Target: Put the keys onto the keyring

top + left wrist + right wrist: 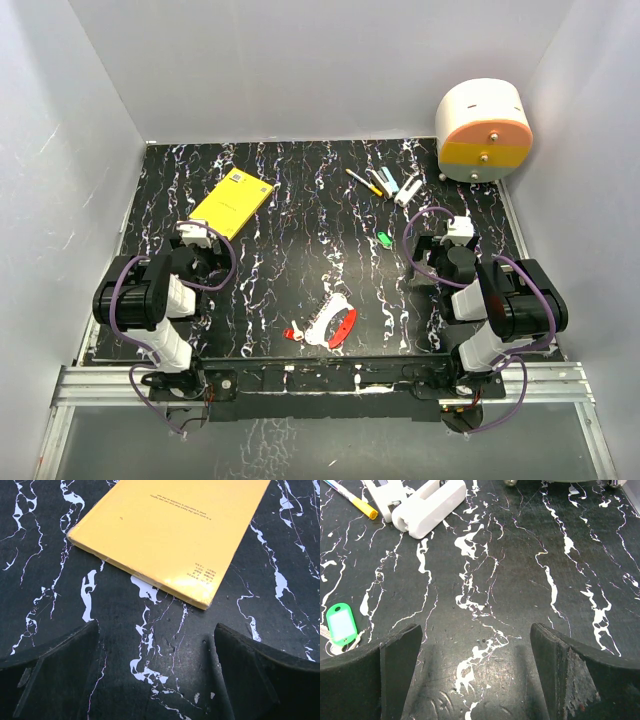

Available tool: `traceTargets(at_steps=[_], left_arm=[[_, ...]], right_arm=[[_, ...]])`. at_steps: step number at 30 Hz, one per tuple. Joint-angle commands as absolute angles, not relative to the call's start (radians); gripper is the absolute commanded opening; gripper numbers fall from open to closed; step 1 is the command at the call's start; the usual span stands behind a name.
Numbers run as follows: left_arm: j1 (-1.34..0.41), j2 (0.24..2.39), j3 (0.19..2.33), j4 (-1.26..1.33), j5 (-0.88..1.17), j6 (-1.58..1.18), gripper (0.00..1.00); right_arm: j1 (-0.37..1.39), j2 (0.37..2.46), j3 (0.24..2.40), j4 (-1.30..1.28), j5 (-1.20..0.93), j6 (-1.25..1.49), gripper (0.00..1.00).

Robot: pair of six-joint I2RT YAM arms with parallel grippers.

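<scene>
Near the front edge of the black marbled worktop (300, 260), roughly midway between the two arm bases: the keys (335, 325), one red and one whitish-silver, lying flat and touching side by side. Just to their left, a small red piece (291, 334), too small to identify.

Left pincer (195, 238) (157, 640) released, jaws spread wide and grasping nothing, hovering low over bare worktop just short of the near corner of the yellow box (232, 203) (175, 530). Well apart from the keys.

Right pincer (458, 232) (475, 632) likewise released and spread wide, nothing between its fingers, over bare worktop on the right side. Off to its left, a green key tag (385, 239) (341, 623) lying flat. Further back, a marker beside a few white and light-blue tools, and in the far right corner a round white container (483, 130) with an orange and yellow face.
</scene>
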State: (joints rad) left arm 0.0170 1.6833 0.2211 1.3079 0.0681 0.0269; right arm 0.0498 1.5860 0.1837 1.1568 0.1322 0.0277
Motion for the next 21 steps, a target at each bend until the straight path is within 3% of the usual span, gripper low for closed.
traceTargets(at_steps=[1,21], left_arm=[[0.021,1.675,0.238,1.321,0.078,0.030,0.97],[0.021,1.674,0.237,1.322,0.077,0.030,0.97]], right_arm=[[0.044,1.588,0.207,1.265,0.120,0.032,0.99],[0.040,1.587,0.206,1.261,0.111,0.035,0.99]])
